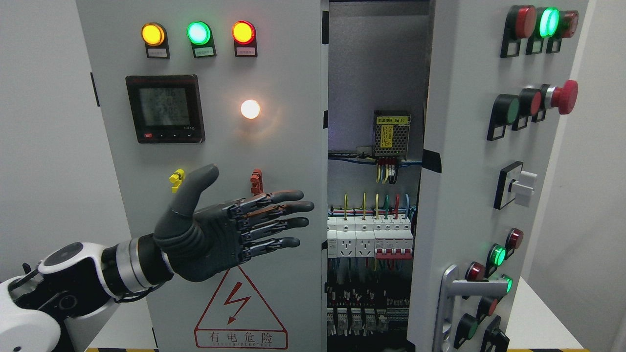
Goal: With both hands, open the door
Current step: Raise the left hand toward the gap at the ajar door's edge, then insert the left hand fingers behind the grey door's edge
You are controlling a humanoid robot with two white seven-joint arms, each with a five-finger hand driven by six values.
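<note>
plain white walls behind, a pale tabletop [538, 313] showing low at the right, and filling nearly everything, a grey electrical cabinet [293, 146] with two front doors.

left door [215, 146]: shut, flat to the camera. across its top, amber, green and red indicator lamps [198, 33], all lit. below them a digital meter [165, 108] with a dim screen, and to its right a glowing white lamp [250, 109]. lower, a yellow toggle [176, 179] and a red toggle [256, 181]. at the bottom, a red-bordered lightning warning triangle [240, 313] with chinese characters beneath.

right door [469, 161]: swung outward toward the camera, hinged on its right edge, seen at a steep angle. carries lamps and push buttons, a red mushroom stop button [565, 97], a rotary switch [518, 186], and low down a silver lever handle [469, 288].

between the doors, the open interior: a power supply module [391, 134], coloured wires, a row of breakers and sockets [369, 237].

left hand [234, 230], dark grey: entering from the lower left, held in front of the left door, palm facing the camera, thumb up, four fingers [283, 210] straight and pointing right toward that door's free edge. spread wide, holding nothing; contact with the door panel cannot be told. posed this way, probably, to slip fingertips round the right door's edge and pull.

right hand: out of view.

by the look of it, under way: right door part-open, left hand heading for it.
</note>
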